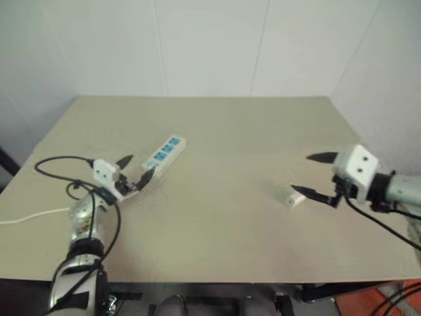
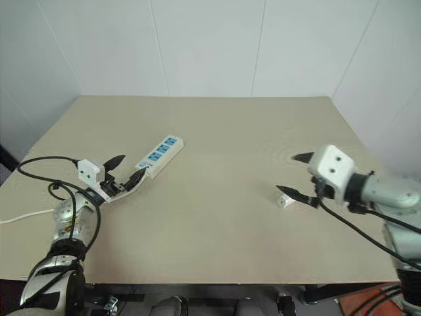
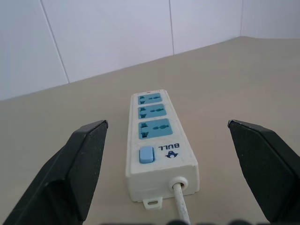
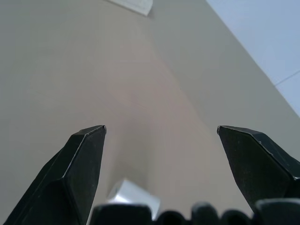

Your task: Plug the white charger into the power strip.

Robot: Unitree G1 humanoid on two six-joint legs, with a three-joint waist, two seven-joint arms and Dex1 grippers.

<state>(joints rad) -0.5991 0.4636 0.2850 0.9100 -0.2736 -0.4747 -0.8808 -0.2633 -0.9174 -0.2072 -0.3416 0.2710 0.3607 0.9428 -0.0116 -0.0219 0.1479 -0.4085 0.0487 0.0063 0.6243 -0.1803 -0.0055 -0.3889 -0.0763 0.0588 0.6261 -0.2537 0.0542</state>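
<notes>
**Bench inventory: one table, one strip, one charger, two grippers**

One flat, matte beige table with a faintly speckled top carries every item and stands against plain white wall panels.

Two robot grippers are present, each a boxy white housing bearing two tapered, black, hard-looking fingers. The left gripper hovers at the near end of the strip with its fingers spread wide apart; nothing is between them. In the left wrist view its fingers flank the switch end of the strip without touching it. The right gripper hangs over the table's right side, fingers likewise spread wide and empty.

One long, narrow, white plastic power strip lies flat on the table's left half, angled diagonally. It has three blue socket faces in a row, one blue rocker switch and one thin white cord leaving the end nearest the left gripper.

One small, white, rounded-block charger lies on the table's right half, well apart from the strip, just beside the lower finger of the right gripper; contact cannot be determined. It is unplugged.
</notes>
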